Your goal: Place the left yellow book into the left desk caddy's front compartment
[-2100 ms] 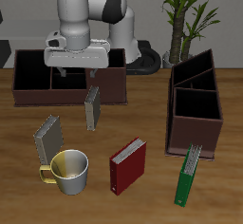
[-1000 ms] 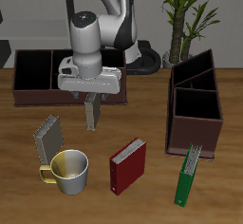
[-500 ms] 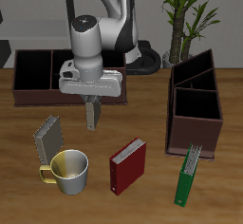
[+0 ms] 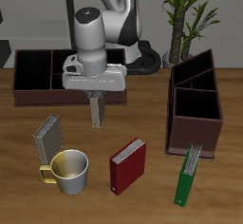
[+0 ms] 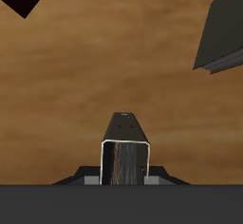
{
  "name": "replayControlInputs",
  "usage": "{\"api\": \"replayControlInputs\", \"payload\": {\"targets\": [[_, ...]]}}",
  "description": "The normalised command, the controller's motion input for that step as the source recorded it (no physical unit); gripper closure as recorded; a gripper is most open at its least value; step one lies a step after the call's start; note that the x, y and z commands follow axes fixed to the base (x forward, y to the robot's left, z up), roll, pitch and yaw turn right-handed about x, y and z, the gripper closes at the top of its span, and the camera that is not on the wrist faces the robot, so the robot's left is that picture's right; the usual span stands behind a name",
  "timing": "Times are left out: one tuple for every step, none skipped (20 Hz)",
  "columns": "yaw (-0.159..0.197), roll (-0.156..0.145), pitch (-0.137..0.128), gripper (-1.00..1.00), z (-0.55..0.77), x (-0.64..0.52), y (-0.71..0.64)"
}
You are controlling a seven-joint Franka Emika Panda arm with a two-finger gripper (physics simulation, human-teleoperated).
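1. Looking down from the front, I see the gripper (image 4: pixel 96 96) closed narrow on the top edge of the left yellow book (image 4: pixel 96 112). The book hangs upright below it, around the middle of the desk and nearer the back edge, just in front of the wide caddy (image 4: pixel 36 78). I cannot tell whether its foot is clear of the wood.
2. The left desk caddy (image 4: pixel 195 131) stands well apart from it, by the side edge of the desk where the plant (image 4: pixel 186 9) rises behind. Its square compartment faces the front edge and looks empty.
3. Nearer the front edge lie a greyer book (image 4: pixel 47 138), a mug (image 4: pixel 68 171), a red book (image 4: pixel 127 164) and a green book (image 4: pixel 190 174). None of them touches the held one.
4. From the wrist camera, the book (image 5: pixel 124 138) runs straight down from between the jaws, its pale page edges showing, with bare wood beneath. A dark corner of the red book shows off to one side.
5. To my eye the book is a light, stiff hardback with smooth covers. A pinch across both boards near the top, as here, suits it. Held so high it could swing or slip, so I'd say a centred, firm grip matters for lowering it in upright.
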Motion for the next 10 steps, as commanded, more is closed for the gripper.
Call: {"api": "replayControlInputs", "payload": {"targets": [[-0.02,-0.012,-0.04,1.0,0.47,0.09,0.26],[0.0,0.0,0.0,1.0,0.0,-0.08,-0.08],[0.046,0.058,-0.071,1.0,1.1,0.27,0.82],[0.0,0.0,0.0,1.0,0.0,-0.06,-0.06],[-0.006,0.024,-0.062,1.0,0.79,0.07,0.62],[0.0,0.0,0.0,1.0,0.0,-0.12,-0.11],[0.056,-0.018,-0.074,1.0,1.14,0.04,0.86],[0.057,-0.067,0.023,1.0,0.41,0.01,0.25],[-0.014,-0.066,0.016,1.0,0.62,-0.04,0.22],[0.0,0.0,0.0,1.0,0.01,-0.07,-0.14]]}}
